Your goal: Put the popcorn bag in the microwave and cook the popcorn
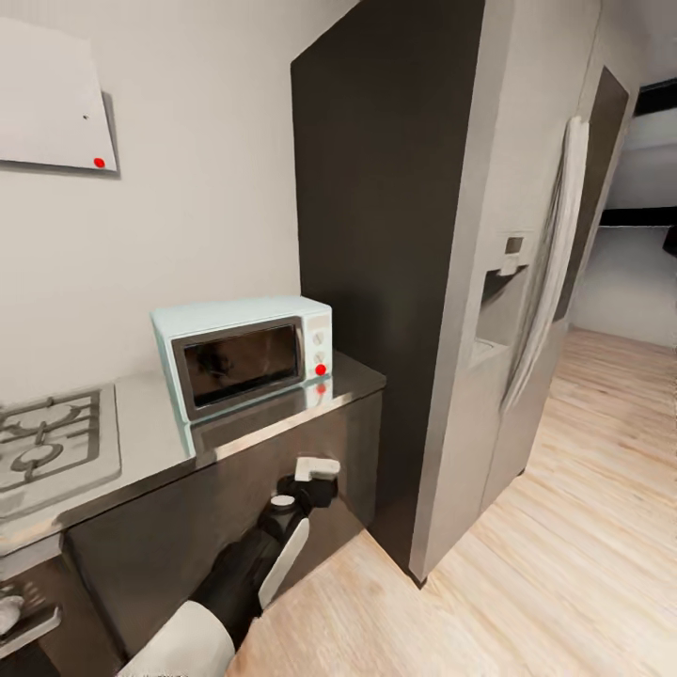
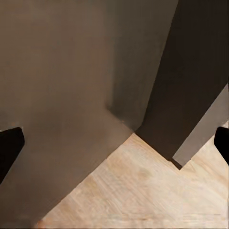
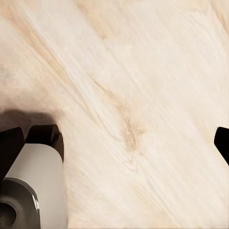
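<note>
A pale blue microwave (image 1: 246,357), door closed, sits on the grey countertop (image 1: 150,437) beside a tall refrigerator (image 1: 508,282). Both the left gripper (image 2: 114,143) and the right gripper (image 3: 114,138) hang spread wide, holding nothing.

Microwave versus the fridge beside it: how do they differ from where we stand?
The microwave is small, pale blue and sits on the grey countertop; the fridge is tall, grey and stands on the wooden floor. The microwave has a dark glass door; the fridge has a dispenser recess. Both are shut.
</note>
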Motion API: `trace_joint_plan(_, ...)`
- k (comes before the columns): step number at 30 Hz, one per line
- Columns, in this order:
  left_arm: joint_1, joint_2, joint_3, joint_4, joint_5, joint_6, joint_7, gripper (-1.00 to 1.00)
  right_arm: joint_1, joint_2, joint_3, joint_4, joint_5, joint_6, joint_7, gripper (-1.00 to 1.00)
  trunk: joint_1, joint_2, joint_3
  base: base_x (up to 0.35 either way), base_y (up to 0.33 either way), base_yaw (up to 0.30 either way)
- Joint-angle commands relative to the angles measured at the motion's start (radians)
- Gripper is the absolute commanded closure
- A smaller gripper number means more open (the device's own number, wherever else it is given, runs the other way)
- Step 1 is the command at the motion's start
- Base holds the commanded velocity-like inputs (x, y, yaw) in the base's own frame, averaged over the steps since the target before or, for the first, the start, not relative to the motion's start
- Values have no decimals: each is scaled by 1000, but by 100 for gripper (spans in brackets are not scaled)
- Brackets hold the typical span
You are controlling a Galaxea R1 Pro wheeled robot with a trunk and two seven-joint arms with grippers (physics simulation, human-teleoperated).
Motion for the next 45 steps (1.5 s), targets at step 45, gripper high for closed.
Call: trace_joint_plan(45,347,51,2,915,293,-495,-291,-100,-1,3,-10,2,96,43,2,-100,-1,-1,-1,48,-19,70)
